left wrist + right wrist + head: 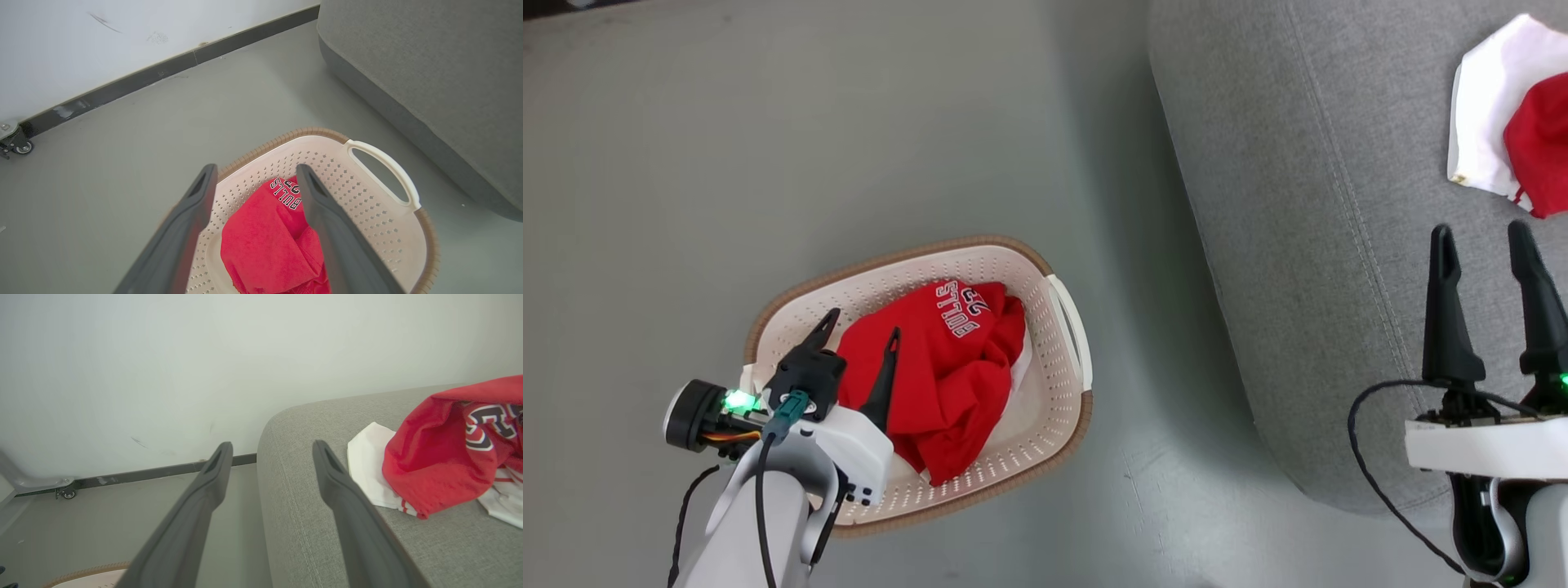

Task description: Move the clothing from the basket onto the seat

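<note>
Inside the basket (1045,408), heaped from its middle toward the robot's side: a crumpled red jersey (947,367), "BULLS" lettering upside down at the far end of the heap. Poised above the basket's left part, empty and spread to full width: the left gripper (863,324), one finger over the perforated wall, the other over the red cloth; touching it or just clear of it, impossible to tell. In the left wrist view, the same red jersey (261,241) lower down between the two fingers, nothing clamped. To the right of the basket, apart from it across a strip of grey floor (768,163): the grey seat (1298,245), rounded edge and stitched seam turned toward the basket. Well to the right of the basket, over the seat's near part: the right gripper (1480,231), fingers wide apart, holding nothing. Farther right of the basket again, lying on the seat beyond that gripper: a second pile of clothing (1535,139), red over white, loosely bunched. Beyond the basket, a pale wall (81,41) with a dark baseboard (163,71).
</note>
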Controlling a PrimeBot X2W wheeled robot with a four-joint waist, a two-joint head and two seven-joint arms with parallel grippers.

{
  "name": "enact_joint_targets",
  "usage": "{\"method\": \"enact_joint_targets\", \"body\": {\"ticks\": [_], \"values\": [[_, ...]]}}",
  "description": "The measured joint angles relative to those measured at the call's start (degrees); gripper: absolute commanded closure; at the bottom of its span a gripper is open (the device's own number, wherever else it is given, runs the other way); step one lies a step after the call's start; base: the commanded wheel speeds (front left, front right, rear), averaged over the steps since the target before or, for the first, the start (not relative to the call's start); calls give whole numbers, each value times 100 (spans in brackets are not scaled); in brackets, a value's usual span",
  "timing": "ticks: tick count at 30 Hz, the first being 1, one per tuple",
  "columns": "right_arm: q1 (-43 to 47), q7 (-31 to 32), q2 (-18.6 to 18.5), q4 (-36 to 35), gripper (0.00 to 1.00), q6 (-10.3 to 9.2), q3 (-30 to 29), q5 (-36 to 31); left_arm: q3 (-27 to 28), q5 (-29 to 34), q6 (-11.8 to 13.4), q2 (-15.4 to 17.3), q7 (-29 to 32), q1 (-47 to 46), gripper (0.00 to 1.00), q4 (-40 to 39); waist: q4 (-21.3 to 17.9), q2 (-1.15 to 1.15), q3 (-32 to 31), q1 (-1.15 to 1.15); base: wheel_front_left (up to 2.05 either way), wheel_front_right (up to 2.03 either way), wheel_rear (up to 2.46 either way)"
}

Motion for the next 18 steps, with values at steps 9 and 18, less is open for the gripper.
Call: {"method": "enact_joint_targets", "body": {"ticks": [9,18], "values": [[-225,-131,2,12,0,0,62,108,-85,153,-2,81,44,-300,0,364,-155,0,393,0,0,0,0],[-445,-243,1,111,0,0,177,261,-202,312,2,170,57,-461,0,822,-337,0,783,0,0,0,0]]}}
